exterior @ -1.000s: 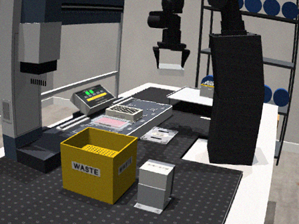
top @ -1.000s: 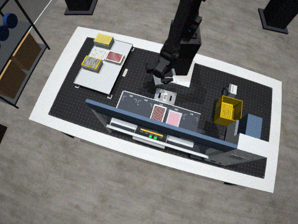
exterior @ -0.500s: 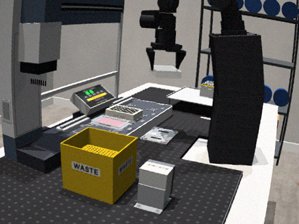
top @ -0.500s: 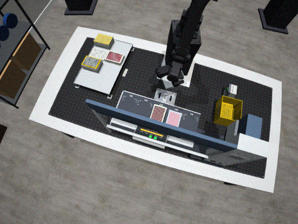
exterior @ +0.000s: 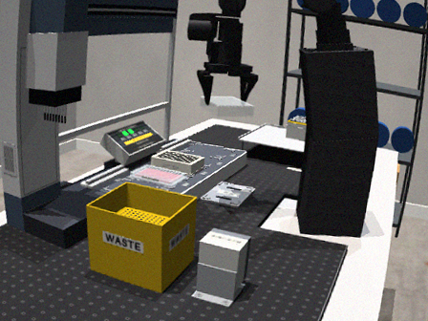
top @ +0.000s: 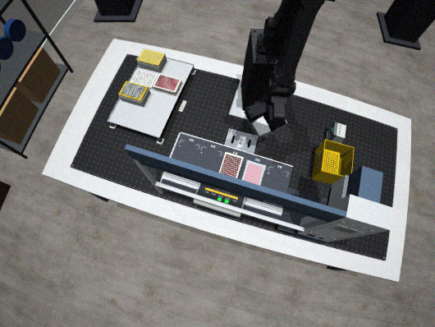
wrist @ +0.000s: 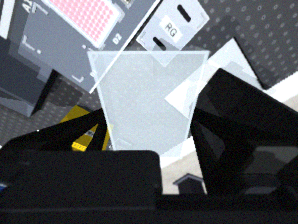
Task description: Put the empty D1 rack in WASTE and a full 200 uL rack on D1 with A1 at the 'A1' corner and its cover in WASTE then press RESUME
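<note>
My gripper [top: 267, 119] [exterior: 225, 96] [wrist: 148, 111] is shut on a clear rack cover [top: 262, 127] [exterior: 226, 105] [wrist: 147, 95] and holds it level, high above the table, about over the RG nest [top: 244, 140] [exterior: 228, 195] [wrist: 172, 27]. The yellow bin WASTE [top: 348, 153] [exterior: 138, 252] stands to one side with a yellow empty rack [top: 330, 161] [exterior: 144, 215] lying inside it. On the deck [top: 186, 148] the pink plate [top: 253, 172] [exterior: 156, 175] [wrist: 85, 15] sits at D2 and the reservoir [top: 231, 164] [exterior: 178, 158] beside it. D1 [top: 279, 172] is bare.
The shelf tray [top: 152, 111] holds two yellow racks [top: 151, 58] [top: 133, 91], a white rack [top: 144, 77] and a red plate [top: 167, 83]. The grey RESUME box [top: 340, 131] [exterior: 222, 264] stands beside the bin. The handler's blue gantry [top: 230, 181] spans the deck front.
</note>
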